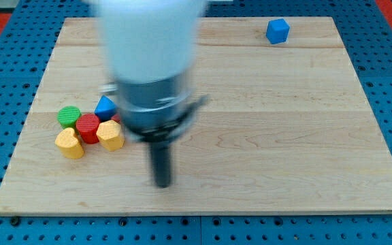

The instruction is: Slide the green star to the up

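No green star can be made out. A round green block [68,116] sits at the left end of a cluster at the view's left. Next to it are a red block [88,127], a blue triangular block [105,107], a yellow heart-like block [69,143] and a second yellow block [110,135]. My tip [162,184] is below and to the right of the cluster, clear of the blocks. The wide arm body hides the board behind it and the cluster's right side.
A blue cube [277,30] stands alone near the top right of the wooden board [284,136]. Blue perforated table surrounds the board on all sides.
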